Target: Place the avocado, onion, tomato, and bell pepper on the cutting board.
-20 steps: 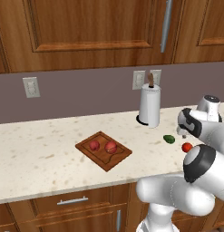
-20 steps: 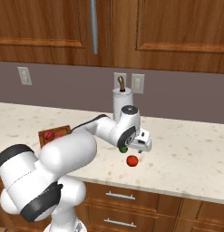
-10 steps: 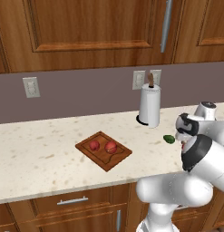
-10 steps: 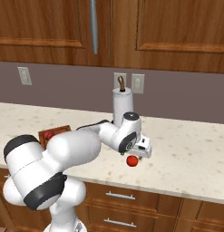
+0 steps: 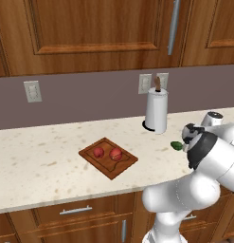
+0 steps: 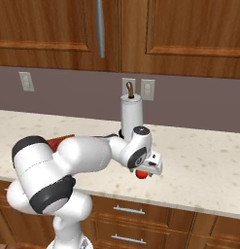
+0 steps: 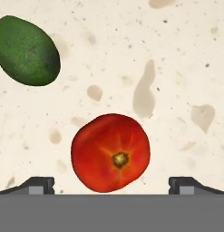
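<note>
Tomato point(image 7: 110, 152) sits on the speckled counter point(image 7: 177, 54) right between the open end effector point(image 7: 111, 185) tips, avocado point(image 7: 26, 44) beside it; the arm has dropped lower over it, so a grasp looks imminent. Cutting board point(image 5: 108, 157) waits well apart with two red items
</note>
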Robot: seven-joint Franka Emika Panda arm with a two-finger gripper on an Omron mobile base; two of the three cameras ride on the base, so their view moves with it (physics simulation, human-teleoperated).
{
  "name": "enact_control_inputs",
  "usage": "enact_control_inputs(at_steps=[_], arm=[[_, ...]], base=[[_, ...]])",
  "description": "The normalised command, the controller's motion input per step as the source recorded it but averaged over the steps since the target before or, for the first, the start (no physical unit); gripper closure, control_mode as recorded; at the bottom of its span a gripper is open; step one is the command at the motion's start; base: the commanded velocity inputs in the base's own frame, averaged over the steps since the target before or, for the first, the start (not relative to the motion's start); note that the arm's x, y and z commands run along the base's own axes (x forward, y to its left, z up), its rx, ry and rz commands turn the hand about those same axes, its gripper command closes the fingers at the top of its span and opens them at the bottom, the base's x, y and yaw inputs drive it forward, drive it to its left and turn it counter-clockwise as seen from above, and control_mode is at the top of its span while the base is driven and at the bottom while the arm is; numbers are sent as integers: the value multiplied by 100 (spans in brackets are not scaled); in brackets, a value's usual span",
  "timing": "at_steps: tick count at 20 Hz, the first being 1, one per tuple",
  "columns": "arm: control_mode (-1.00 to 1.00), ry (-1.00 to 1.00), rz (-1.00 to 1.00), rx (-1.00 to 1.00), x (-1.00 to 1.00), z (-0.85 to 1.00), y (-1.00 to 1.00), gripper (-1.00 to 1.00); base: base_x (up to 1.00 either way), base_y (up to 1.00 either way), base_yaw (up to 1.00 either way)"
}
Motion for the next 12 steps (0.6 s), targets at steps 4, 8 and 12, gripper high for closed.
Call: enact_control_inputs(at_steps=[4,8,12], arm=[[-100,0,4,0,5,-9,-13,100],[-100,0,4,0,17,-9,-8,100],[-100,0,5,0,22,-23,-8,100]], base=[[0,0,0],[0,0,0],[0,0,0]])
